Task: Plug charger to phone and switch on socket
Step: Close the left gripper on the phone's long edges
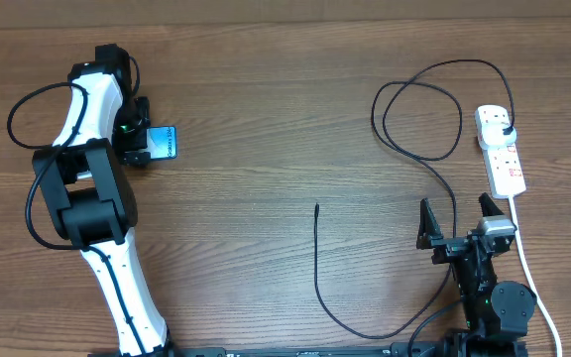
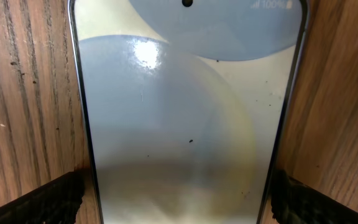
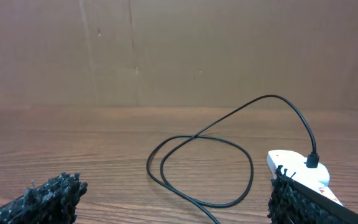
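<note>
Evidently left gripper [image 2: 179, 198] straddles phone [image 2: 185, 112], jaws wide, likely to steady it; right gripper [image 1: 456, 222] wide, empty (charger [image 1: 316, 248] tip lies loose between).

Overhead looks straight down on the socket [image 1: 501, 149]; right wrist shares it, low and near; left wrist, well apart, close over the phone [image 2: 185, 112]

Likely a lab: wooden table [image 1: 266, 119], cardboard wall [image 3: 229, 50] behind.
</note>
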Robot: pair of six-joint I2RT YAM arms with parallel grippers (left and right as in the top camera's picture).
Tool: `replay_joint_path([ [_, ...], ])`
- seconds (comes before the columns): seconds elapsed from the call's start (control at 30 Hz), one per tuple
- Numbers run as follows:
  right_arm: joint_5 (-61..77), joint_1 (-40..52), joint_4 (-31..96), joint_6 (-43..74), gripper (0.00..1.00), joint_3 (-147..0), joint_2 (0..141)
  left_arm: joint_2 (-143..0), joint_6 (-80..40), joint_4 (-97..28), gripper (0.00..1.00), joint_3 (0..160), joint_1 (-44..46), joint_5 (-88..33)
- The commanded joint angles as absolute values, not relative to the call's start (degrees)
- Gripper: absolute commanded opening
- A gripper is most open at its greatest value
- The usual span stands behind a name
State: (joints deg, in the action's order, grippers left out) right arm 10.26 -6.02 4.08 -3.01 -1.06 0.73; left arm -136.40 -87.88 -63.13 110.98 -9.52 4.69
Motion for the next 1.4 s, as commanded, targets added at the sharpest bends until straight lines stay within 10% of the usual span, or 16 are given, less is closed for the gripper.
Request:
replay_joint_path([
  [0.0, 10.3, -6.4, 3.8, -3.3, 1.00, -0.4, 0.2, -140.4, -87.2, -63.6, 1.00, 108.0, -9.3, 1.2],
  [1.37, 10.3, -6.4, 3.8, -3.3, 1.00, -0.4, 0.2, -140.4, -87.2, -62.1, 0.88, 108.0, -9.4, 1.9],
])
